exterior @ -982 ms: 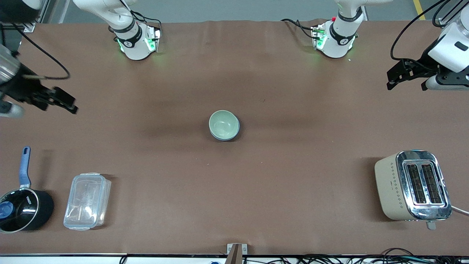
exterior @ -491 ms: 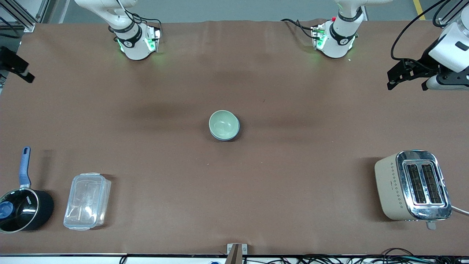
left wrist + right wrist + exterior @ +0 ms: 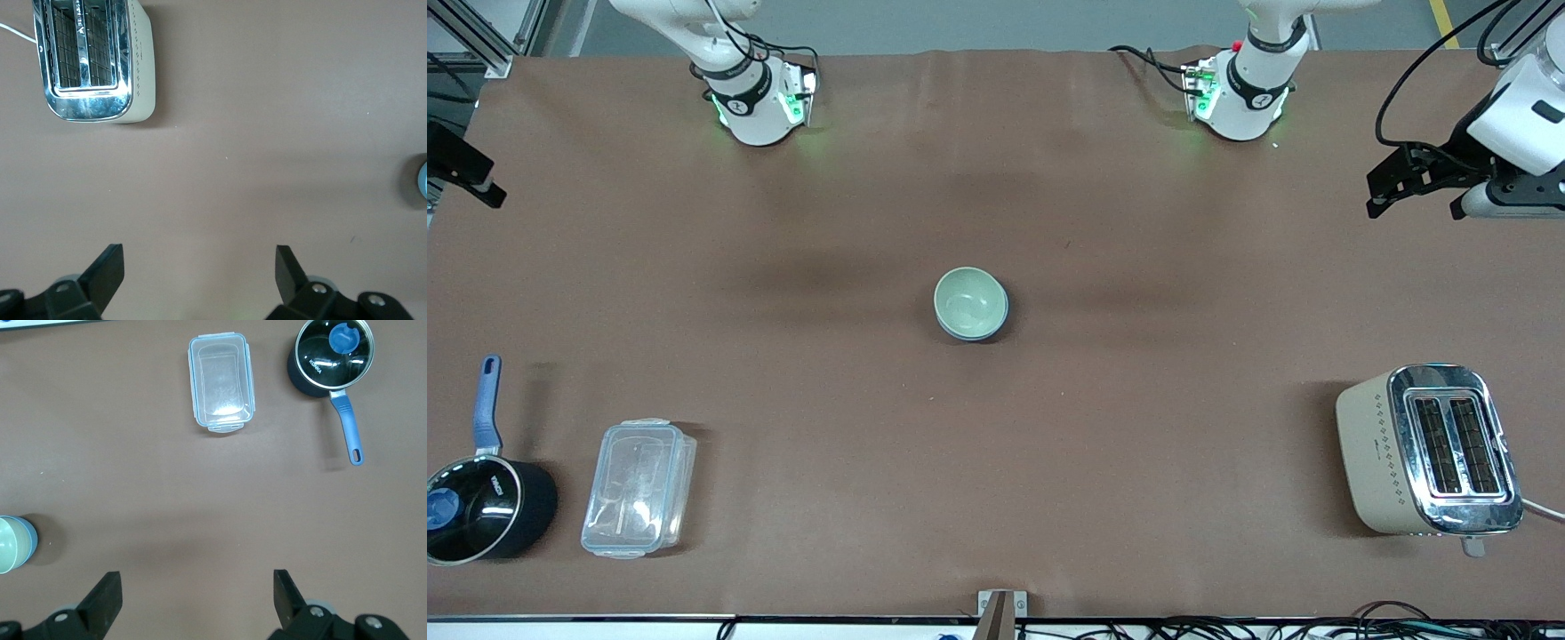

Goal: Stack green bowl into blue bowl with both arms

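The pale green bowl (image 3: 967,300) sits nested inside the blue bowl (image 3: 991,332) at the middle of the table; only the blue bowl's darker outer edge shows. The pair also shows at the edge of the right wrist view, the green bowl (image 3: 7,543) inside the blue bowl (image 3: 28,543). My left gripper (image 3: 1375,197) is open and empty over the left arm's end of the table, well apart from the bowls; its own view (image 3: 200,257) shows bare table between the fingers. My right gripper (image 3: 489,188) is open and empty at the right arm's end; its own view (image 3: 198,583) shows bare table too.
A cream and chrome toaster (image 3: 1427,449) stands near the front camera at the left arm's end. A clear plastic lidded container (image 3: 639,487) and a black saucepan with a blue handle (image 3: 480,507) lie near the front camera at the right arm's end.
My right gripper has drawn back from over the table to the table's edge at the right arm's end. The left gripper and the bowls have not moved.
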Motion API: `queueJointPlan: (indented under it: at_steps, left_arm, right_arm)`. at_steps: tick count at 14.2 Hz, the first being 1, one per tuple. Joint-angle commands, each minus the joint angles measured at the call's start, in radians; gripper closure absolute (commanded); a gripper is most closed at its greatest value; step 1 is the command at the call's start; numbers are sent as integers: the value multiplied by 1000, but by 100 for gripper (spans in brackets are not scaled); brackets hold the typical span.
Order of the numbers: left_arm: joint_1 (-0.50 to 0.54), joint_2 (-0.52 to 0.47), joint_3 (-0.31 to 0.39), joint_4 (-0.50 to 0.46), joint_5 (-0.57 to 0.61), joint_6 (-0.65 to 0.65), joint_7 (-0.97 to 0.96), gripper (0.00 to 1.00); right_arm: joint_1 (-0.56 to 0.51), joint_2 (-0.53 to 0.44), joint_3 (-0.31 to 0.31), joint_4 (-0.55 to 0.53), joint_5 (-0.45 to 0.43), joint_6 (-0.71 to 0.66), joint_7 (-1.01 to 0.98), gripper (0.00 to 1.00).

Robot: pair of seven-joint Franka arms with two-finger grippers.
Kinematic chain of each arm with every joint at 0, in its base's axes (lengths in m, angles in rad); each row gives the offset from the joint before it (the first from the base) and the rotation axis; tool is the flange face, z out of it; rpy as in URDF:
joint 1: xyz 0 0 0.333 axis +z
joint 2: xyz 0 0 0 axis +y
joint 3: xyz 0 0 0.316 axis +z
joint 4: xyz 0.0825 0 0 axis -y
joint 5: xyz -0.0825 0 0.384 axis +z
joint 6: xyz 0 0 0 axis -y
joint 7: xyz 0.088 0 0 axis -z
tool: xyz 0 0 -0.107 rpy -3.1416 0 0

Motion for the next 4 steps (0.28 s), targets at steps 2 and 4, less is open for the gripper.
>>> queueJointPlan:
  at_steps: [2,4]
  left_arm:
    - [6,-12,-5,-2,7,5,7,0]
    - [6,-12,-5,-2,7,5,7,0]
  right_arm:
    - [-10,13,13,1,-23,1,25,0]
    - [-12,30,13,2,-21,4,23,0]
